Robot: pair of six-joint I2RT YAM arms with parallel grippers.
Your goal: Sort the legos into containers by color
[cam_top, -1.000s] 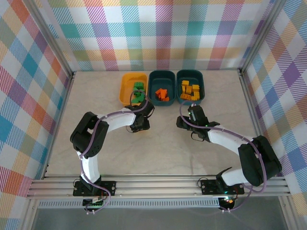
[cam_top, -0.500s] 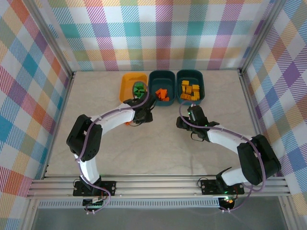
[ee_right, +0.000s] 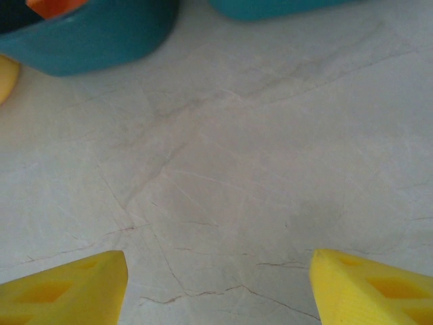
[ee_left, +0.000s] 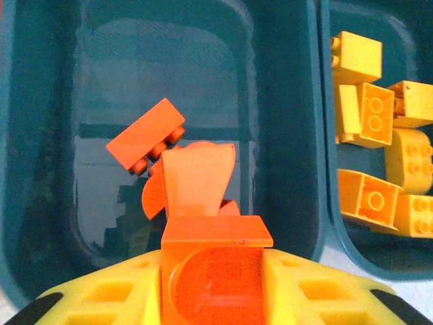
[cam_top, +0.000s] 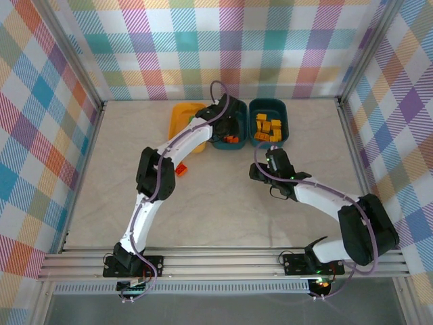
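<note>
2 arms: left arm (cam_top: 159, 176) and right arm (cam_top: 325, 200) are bolted side by side at the near edge of the bench (cam_top: 223, 210).
Left arm pose: stretched long, up and to the right, with its wrist over the middle teal tub (ee_left: 284, 101).
Left jaws: pinching an orange brick (ee_left: 216, 267) between 2 yellow fingers (ee_left: 108, 298), held above the middle teal tub.
Right arm pose: folded at the elbow, wrist low over bare bench just in front of the right teal tub (cam_top: 268, 102).
Right jaws: spread wide, yellow fingertips (ee_right: 67, 284) well apart, with bare bench between them.
Middle teal tub contents: orange pieces, 1 flat studded brick (ee_left: 145, 139) tilted against a curved piece (ee_left: 196, 176).
Right teal tub contents: yellow bricks (ee_left: 369, 115) lying jumbled, several with studs showing; this tub sits just beside the middle one.
Yellow-orange tub (cam_top: 181, 122): just left of the middle teal tub, partly under the left arm; what it holds cannot be told.
Loose piece: 1 small orange block (cam_top: 180, 170) lies on the bench beside the left arm, apart from all 3 tubs.
Bench surface: pale, with faint marble-like veins.
Room: plaid walls (cam_top: 270, 47) in mixed pastel colours on 3 sides, metal rails (cam_top: 223, 261) along the near edge.
</note>
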